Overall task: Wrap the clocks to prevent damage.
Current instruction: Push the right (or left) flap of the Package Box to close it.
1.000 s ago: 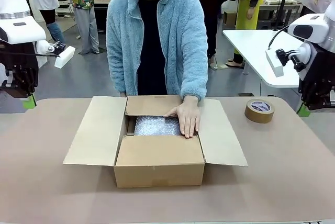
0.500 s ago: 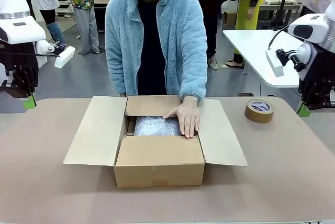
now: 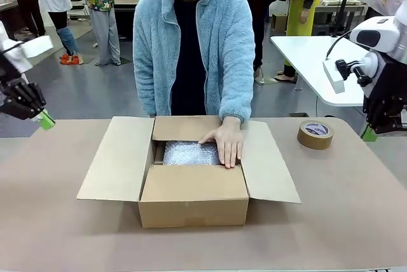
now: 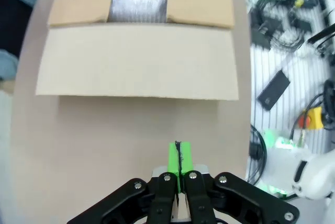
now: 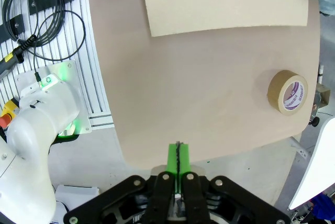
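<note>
Left pincer (image 3: 43,119) is fully shut, green pads pressed together, holding nothing. It hangs tilted just off the left far edge of the table (image 3: 331,221). Right pincer (image 3: 369,134) is likewise shut and empty, hanging past the right far edge.

An open cardboard box (image 3: 194,203) sits mid-table. Its left and right flaps spread outward, while the near and far flaps fold in over the opening. In the gap between them lies silvery bubble wrap (image 3: 189,153). Whether a clock lies under it cannot be told. A person stands at the far side, one hand (image 3: 227,142) flat, palm down, on the right part of the wrap.

A roll of brown tape (image 3: 315,134) lies flat near the right far edge, well apart from the box and near the right pincer. Bare tabletop runs along the near edge in front of the box and on both sides beyond the flaps.

Compared with a second ago, the left arm has swung: its pincer, which then pointed straight down, now slants. The right pincer, box, hand and tape have not shifted.
</note>
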Robot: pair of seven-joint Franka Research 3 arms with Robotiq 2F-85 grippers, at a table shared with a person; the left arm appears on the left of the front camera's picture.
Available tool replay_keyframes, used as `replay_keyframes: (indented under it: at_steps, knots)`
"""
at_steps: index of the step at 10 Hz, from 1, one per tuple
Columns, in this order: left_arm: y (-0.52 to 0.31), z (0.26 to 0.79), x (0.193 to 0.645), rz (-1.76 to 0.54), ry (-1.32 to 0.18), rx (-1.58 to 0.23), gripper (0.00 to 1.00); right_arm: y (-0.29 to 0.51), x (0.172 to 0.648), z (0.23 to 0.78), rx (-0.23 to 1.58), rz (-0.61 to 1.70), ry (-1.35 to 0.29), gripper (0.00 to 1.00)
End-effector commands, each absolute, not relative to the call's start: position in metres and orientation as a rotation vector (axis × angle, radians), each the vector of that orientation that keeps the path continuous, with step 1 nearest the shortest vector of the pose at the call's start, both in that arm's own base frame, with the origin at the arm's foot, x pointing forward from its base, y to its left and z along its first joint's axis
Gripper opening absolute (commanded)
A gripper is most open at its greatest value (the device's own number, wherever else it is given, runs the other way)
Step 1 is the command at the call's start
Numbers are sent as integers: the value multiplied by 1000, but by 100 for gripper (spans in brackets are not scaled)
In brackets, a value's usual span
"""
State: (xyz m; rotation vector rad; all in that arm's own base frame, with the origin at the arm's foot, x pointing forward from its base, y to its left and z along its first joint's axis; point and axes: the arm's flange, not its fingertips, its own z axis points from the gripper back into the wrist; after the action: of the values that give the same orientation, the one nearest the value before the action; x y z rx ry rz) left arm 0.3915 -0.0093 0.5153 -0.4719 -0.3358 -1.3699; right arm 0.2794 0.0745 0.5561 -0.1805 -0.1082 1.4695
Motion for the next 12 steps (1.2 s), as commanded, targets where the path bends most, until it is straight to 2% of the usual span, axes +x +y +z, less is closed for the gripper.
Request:
replay_keyframes:
  at_steps: [1, 2, 4, 6, 7, 12]
  knots:
    - [6, 472, 394, -1399, -345, -641, 0, 75, 278, 553, -171, 1479, -108, 1]
    - [10, 456, 396, -1459, -368, -613, 0, 75, 278, 553, -171, 1479, -108, 1]
    - [-5, 424, 382, -1601, -373, -447, 0, 75, 278, 553, -171, 1479, -108, 1]
    - [-14, 442, 381, -1587, -359, -342, 0, 75, 278, 553, -171, 1479, -108, 1]
    - [-5, 424, 387, -1584, -349, -501, 0, 75, 278, 553, -171, 1479, -108, 1]
    - [-8, 423, 386, -1589, -331, -474, 0, 75, 278, 553, -171, 1479, -108, 1]
